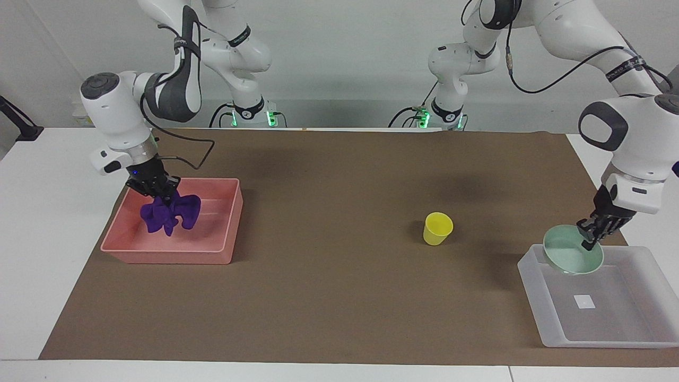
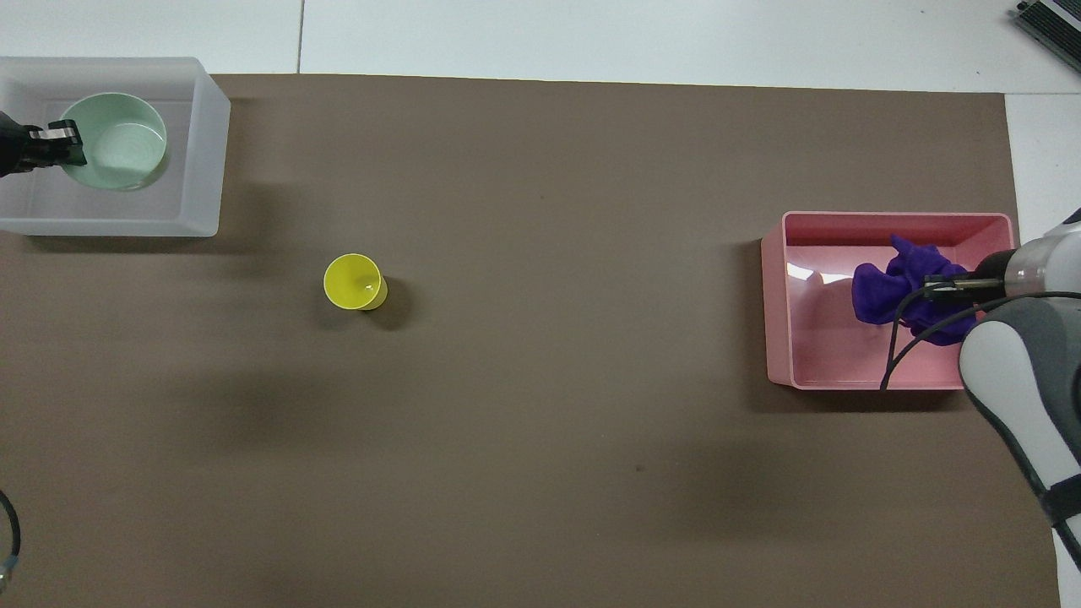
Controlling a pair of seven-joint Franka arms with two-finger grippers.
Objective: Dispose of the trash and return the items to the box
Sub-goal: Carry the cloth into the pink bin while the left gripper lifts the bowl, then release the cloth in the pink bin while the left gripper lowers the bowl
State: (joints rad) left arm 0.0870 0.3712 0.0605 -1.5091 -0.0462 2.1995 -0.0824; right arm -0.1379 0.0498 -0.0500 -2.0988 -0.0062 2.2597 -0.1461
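My right gripper (image 1: 159,192) is shut on the deep-purple rag (image 1: 170,213) and holds it hanging inside the pink bin (image 1: 164,258). In the overhead view the rag (image 2: 895,291) hangs from this gripper (image 2: 939,285) over the bin's floor. My left gripper (image 1: 588,241) is shut on the rim of the mint-green bowl (image 1: 570,257) and holds it tilted over the translucent box (image 1: 610,318). The overhead view shows the bowl (image 2: 118,139) over the box (image 2: 198,169), pinched by the gripper (image 2: 63,142). The yellow cup (image 1: 437,228) stands upright on the brown mat between bin and box.
The white label (image 1: 584,301) lies on the box's bare floor. The pink bin (image 2: 773,304) sits at the right arm's end of the brown mat (image 2: 540,422), the box at the left arm's end. The cup (image 2: 353,281) stands nearer the box.
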